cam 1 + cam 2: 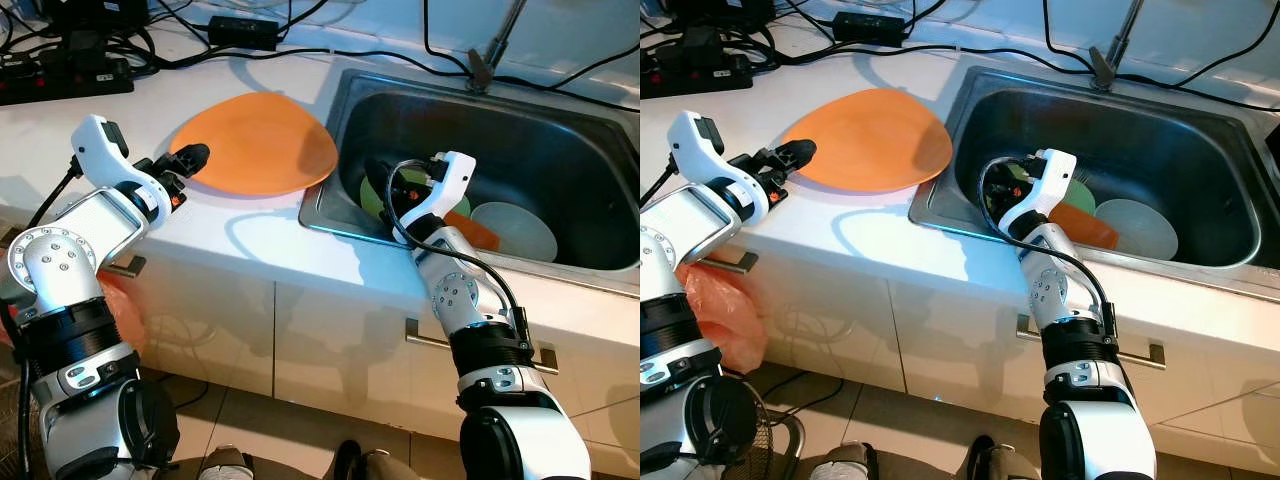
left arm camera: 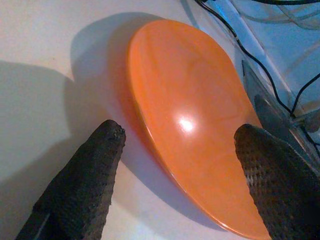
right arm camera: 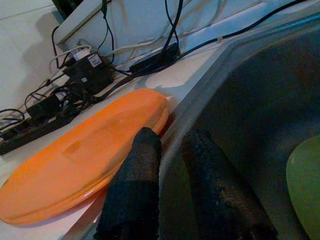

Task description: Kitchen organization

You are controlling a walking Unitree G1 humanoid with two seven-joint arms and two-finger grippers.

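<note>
Judging us early on, I've my spread left gripper (image 2: 177,145) facing the orange plate (image 1: 255,143) just ahead, while my right gripper (image 3: 172,165), fingers nearly together and empty, hangs over the sink (image 1: 560,120) above unsorted dishes (image 1: 515,228).

Plate (image 2: 195,120): glossy smooth orange plastic; sink (image 1: 560,140): brushed metal with dull sheen; counter (image 1: 250,240): smooth white; gripper fingers (image 2: 85,185): matt black, dimpled rubbery texture; arms (image 1: 70,250): silver metal.
</note>
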